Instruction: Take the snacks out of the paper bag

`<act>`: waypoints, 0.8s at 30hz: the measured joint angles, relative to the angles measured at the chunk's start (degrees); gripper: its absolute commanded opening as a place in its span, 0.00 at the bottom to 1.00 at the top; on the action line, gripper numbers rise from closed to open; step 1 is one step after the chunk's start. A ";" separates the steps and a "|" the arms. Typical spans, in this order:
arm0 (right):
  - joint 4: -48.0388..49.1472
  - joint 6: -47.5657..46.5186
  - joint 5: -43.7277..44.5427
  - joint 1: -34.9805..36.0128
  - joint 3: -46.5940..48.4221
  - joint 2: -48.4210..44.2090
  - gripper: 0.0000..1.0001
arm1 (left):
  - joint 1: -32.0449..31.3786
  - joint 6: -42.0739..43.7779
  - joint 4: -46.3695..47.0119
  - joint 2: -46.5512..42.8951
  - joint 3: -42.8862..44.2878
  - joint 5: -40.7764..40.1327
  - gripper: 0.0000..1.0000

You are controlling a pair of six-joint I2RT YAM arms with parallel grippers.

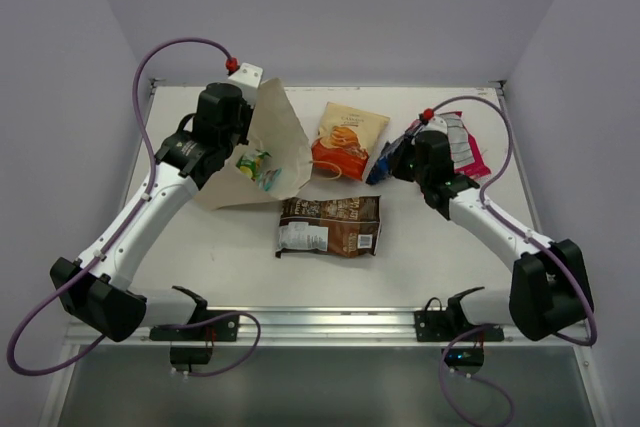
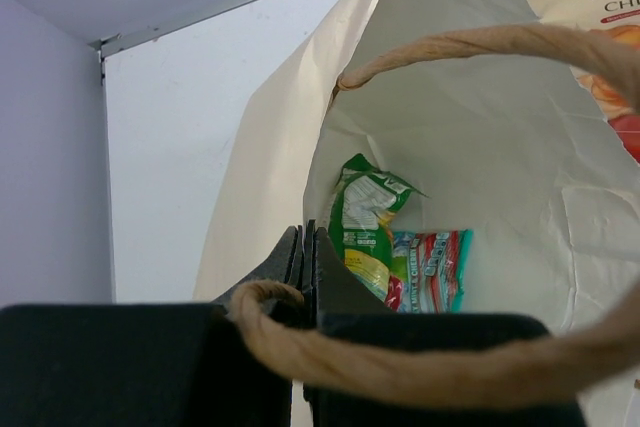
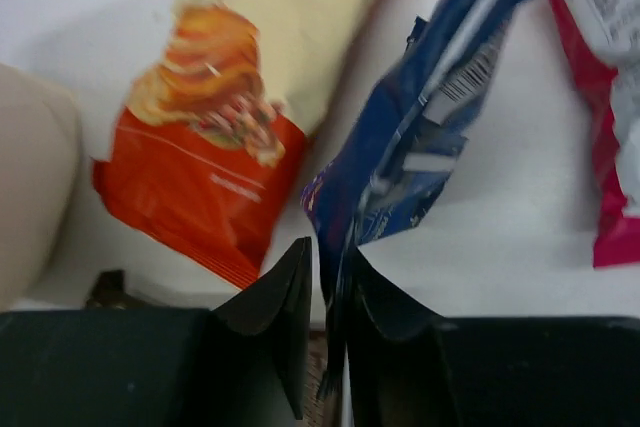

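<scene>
Green packet (image 2: 365, 217) and half-hidden teal candy pack (image 2: 430, 269) are contained in paper bag (image 2: 500, 187), clamped by left end effector (image 2: 308, 247); dark blue packet (image 3: 420, 147) is between the opening fingers of right end effector (image 3: 328, 259).

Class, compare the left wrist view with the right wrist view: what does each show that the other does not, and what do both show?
Left wrist only: the inside of the bag, with the green packet and teal pack, and the shut left gripper at its rim. Right wrist only: the blue packet between the right gripper fingers, and the pink packet. Both: the chips packet.

Tan paper bag (image 1: 285, 137), orange-and-cream chips (image 1: 345, 142), dark blue packet (image 3: 420, 127).
</scene>
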 measured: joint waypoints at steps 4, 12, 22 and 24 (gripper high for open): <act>-4.04 3.72 0.07 -0.02 -8.48 -4.09 0.64 | 0.00 0.02 -0.04 0.00 0.00 2.56 0.00; -17.49 -0.68 -0.61 3.89 -2.67 -23.12 0.76 | -0.09 0.42 -0.37 -0.61 -0.61 7.82 0.00; -9.73 -2.25 -6.19 23.06 19.47 -5.64 0.72 | -1.07 0.48 -3.10 -7.19 -6.78 10.69 0.00; -8.66 -2.32 -7.08 25.88 21.09 0.70 0.71 | -1.07 0.48 -3.74 -8.48 -7.96 10.38 0.00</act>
